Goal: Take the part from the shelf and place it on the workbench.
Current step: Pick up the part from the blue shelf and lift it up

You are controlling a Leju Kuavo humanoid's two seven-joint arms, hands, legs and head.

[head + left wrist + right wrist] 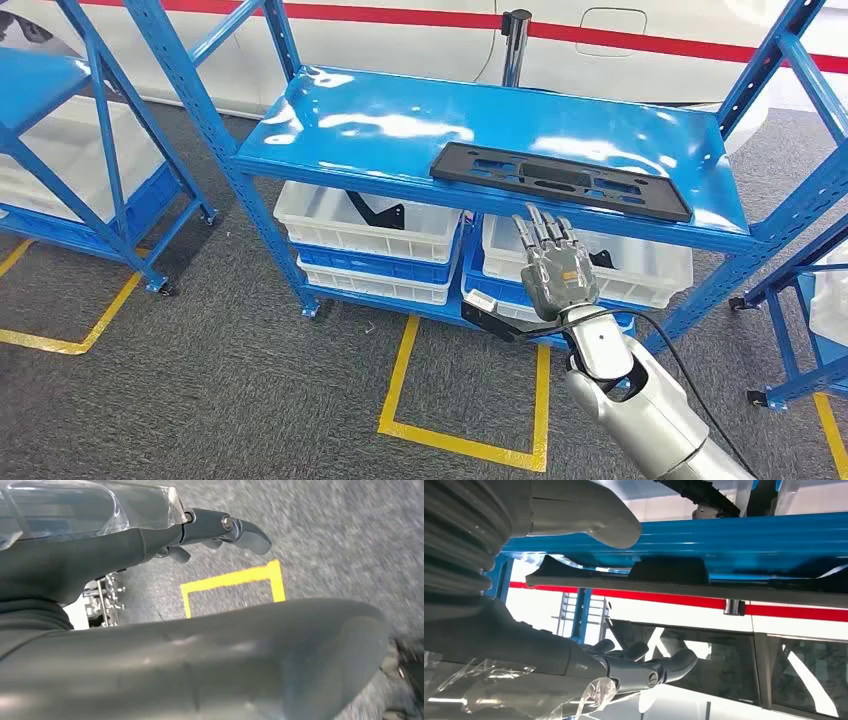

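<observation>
Right hand is raised in front of the blue shelf, palm away from the camera, fingers straight and apart, holding nothing; the fingertips are in front of the shelf's front lip, a little higher than the part. That part, a long flat black panel with cut-outs, lies on the top deck toward its right end, its near edge close to the front lip; the right wrist view sees it upside down from the front, lying behind the blue lip, with the thumb near the lip and the darker fingers spread apart.

Left hand hangs over grey carpet and a yellow floor marking; its fingers are loosely curved with nothing in them.

Below the top deck sit white bins stacked on blue crates; a black bracket rests in the left bin; another dark piece juts out of the lower level just beside the right wrist. A second blue rack stands to the left, a third frame to the right; a white car body with a red stripe and a post stand behind the shelf.
</observation>
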